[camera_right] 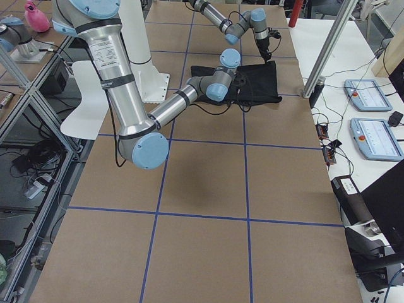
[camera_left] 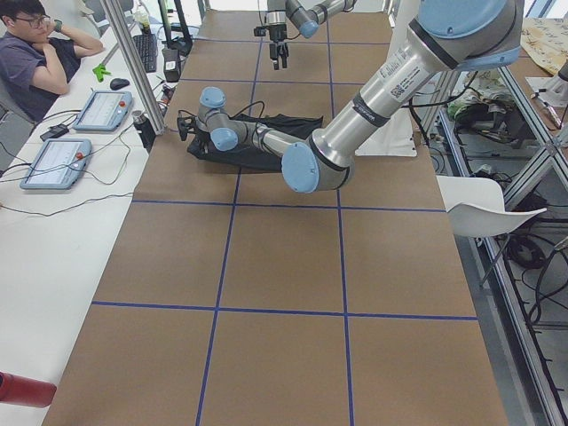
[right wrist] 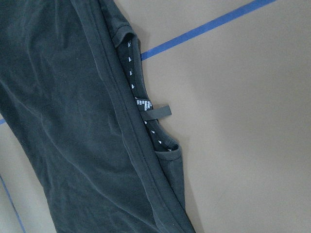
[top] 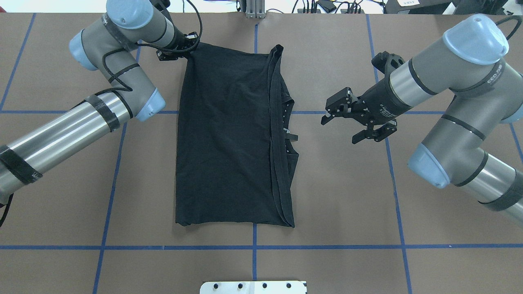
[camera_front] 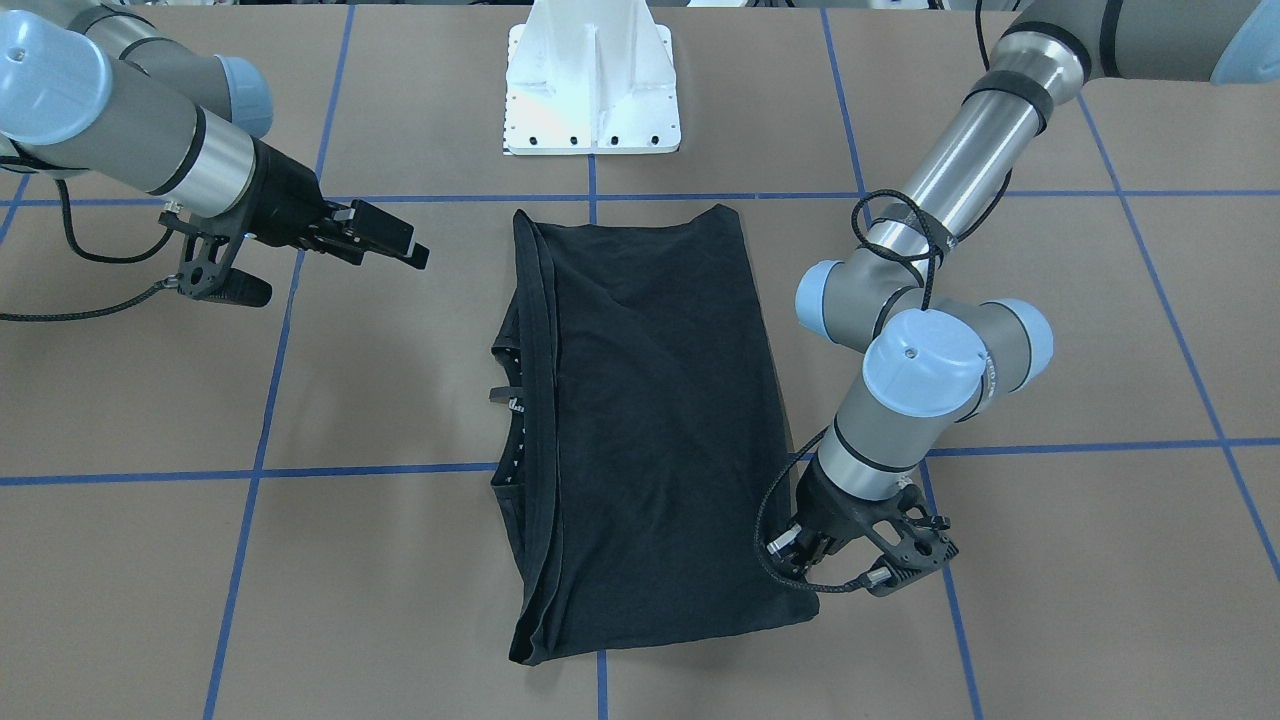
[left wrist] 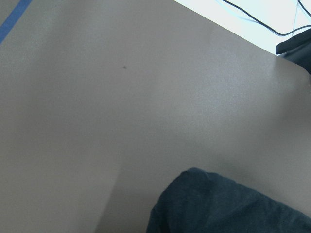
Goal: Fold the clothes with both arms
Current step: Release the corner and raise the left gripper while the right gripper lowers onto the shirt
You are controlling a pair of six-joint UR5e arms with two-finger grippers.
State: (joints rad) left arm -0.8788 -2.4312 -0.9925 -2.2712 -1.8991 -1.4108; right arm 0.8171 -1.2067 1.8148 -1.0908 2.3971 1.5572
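Just above the table [top: 347, 196], T-shirt [top: 229, 134] corner is held in left jaws

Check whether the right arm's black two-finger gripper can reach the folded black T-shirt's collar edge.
Probably yes: the right gripper hangs open beside the T-shirt's collar edge, only brown table between them.

My brown table [top: 347, 196], gridded with blue tape lines [top: 327, 246], carries a folded black shirt [top: 224, 139] lying mostly flat. One corner of it is held up by my left end effector [top: 182, 45]. Its collar side faces my right end effector [top: 341, 130], apart from it. A white plate [top: 253, 287] sits behind both.
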